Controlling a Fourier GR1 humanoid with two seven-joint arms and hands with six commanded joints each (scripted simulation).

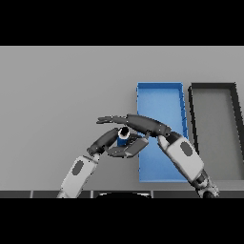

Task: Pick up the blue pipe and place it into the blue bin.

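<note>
The blue pipe [122, 141] is a short tube with a dark open end facing up. It sits just left of the blue bin [160, 98], close to the bin's left wall. My right hand [146, 125] reaches in from the lower right across the bin's near half. Its fingers arch over the pipe's top and its thumb lies under the pipe, but it is still open. My left hand [106, 139] comes in from the lower left and holds the pipe in its grip. Most of the pipe's body is hidden by the two hands.
A black bin [214, 125] stands to the right of the blue bin, almost touching it. Grey table stretches to the left and behind the bins. My right forearm [185, 156] covers the blue bin's near right corner.
</note>
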